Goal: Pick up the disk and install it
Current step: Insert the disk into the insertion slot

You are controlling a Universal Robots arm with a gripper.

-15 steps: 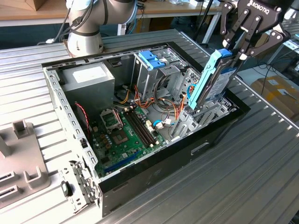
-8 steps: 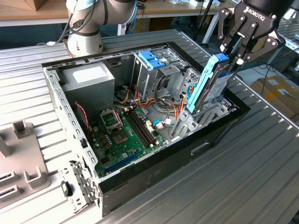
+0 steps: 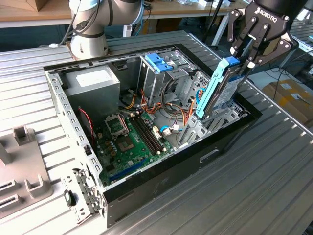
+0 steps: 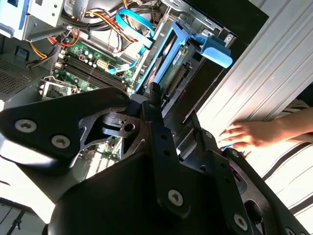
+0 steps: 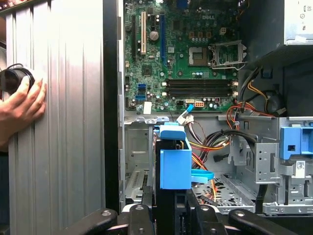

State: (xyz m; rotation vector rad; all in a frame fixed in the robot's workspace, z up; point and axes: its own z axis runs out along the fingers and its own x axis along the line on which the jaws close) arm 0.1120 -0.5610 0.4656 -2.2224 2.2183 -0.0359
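The gripper (image 3: 243, 62) clamps the disk (image 3: 216, 93) by its upper end.
Its long axis slants steeply down from there into the case (image 3: 161, 188), at the exterior view's right.

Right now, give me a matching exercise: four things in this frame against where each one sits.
Things:
1. the disk
2. grey box with white sticker
3. motherboard
4. person's hand

Places:
A. flat on the floor of the case
B. on the ribbed table, outside the case
C. tilted, held by the gripper
D. back corner of the case, on the exterior view's left

Pairs: 1-C; 2-D; 3-A; 4-B
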